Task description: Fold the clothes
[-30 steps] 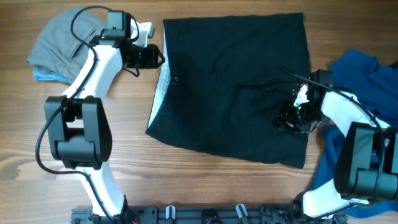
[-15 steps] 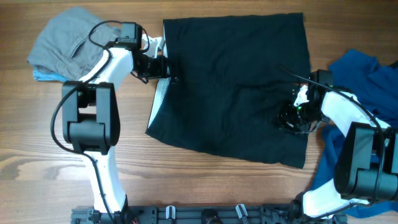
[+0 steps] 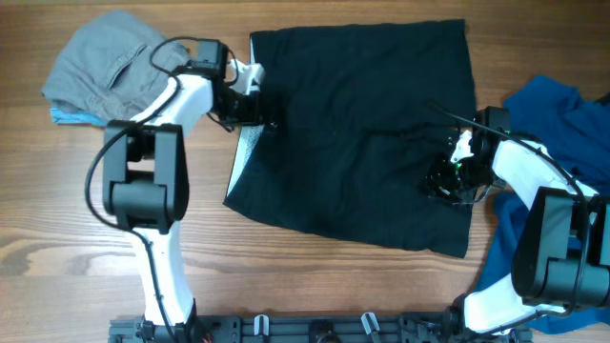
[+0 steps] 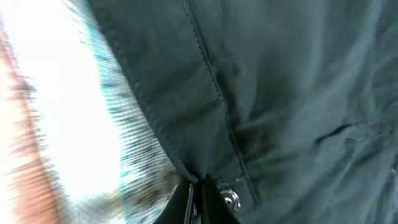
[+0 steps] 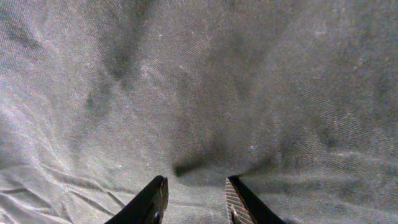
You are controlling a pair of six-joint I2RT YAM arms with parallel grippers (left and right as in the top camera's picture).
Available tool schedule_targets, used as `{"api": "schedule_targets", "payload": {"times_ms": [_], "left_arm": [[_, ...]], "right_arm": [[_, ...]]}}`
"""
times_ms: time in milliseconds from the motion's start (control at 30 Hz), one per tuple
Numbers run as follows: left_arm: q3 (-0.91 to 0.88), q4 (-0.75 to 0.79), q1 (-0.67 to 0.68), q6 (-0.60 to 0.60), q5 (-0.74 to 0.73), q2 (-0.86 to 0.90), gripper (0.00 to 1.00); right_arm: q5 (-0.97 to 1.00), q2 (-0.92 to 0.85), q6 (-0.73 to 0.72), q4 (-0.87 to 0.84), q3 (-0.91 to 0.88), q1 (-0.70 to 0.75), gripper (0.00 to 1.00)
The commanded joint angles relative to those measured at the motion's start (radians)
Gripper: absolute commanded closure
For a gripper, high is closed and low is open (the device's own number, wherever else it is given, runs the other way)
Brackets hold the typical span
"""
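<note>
A black pair of shorts (image 3: 362, 124) lies flat in the middle of the table, its pale inner waistband (image 3: 240, 152) turned out along the left edge. My left gripper (image 3: 259, 116) is at that left edge, shut on the waistband fabric next to a metal button (image 4: 231, 200); the dark cloth (image 4: 280, 93) fills the right part of the left wrist view, which is blurred. My right gripper (image 3: 446, 181) rests over the shorts' right part, open, with both fingers (image 5: 196, 199) just above the dark cloth (image 5: 199, 81) and nothing between them.
A grey garment (image 3: 100, 67) lies crumpled at the far left. A blue garment (image 3: 562, 143) lies bunched at the right edge, partly under my right arm. Bare wooden table (image 3: 315, 276) shows in front of the shorts.
My left gripper moved right from beside the shorts onto their left waistband edge and closed on it. The right arm has not moved.
</note>
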State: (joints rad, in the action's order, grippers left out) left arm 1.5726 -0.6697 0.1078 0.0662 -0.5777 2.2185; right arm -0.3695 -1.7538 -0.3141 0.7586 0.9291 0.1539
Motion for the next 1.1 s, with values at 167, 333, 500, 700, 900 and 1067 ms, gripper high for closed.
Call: {"api": "schedule_targets", "payload": {"times_ms": [167, 333, 500, 700, 900, 1067], "left_arm": [[0.008, -0.023, -0.079, 0.009, 0.17, -0.204, 0.96], [0.008, -0.051, -0.076, 0.008, 0.295, -0.11, 0.96], [0.008, -0.099, -0.08, -0.023, 0.446, -0.06, 0.96], [0.051, -0.15, -0.085, -0.074, 0.454, -0.102, 0.46], [0.1, -0.304, -0.085, -0.044, 0.327, -0.241, 0.43], [-0.039, -0.362, -0.055, 0.013, 0.235, -0.238, 0.42]], "right_arm": [[0.04, 0.009, 0.0, 0.04, -0.008, 0.0, 0.65], [0.055, 0.009, -0.003, 0.039, -0.008, 0.0, 0.65], [0.081, 0.009, -0.003, 0.045, -0.008, 0.0, 0.55], [0.081, 0.024, 0.017, 0.062, 0.002, 0.003, 0.45], [0.085, 0.093, 0.08, 0.092, 0.04, 0.021, 0.44], [0.093, 0.131, 0.105, 0.091, 0.04, 0.064, 0.34]]}}
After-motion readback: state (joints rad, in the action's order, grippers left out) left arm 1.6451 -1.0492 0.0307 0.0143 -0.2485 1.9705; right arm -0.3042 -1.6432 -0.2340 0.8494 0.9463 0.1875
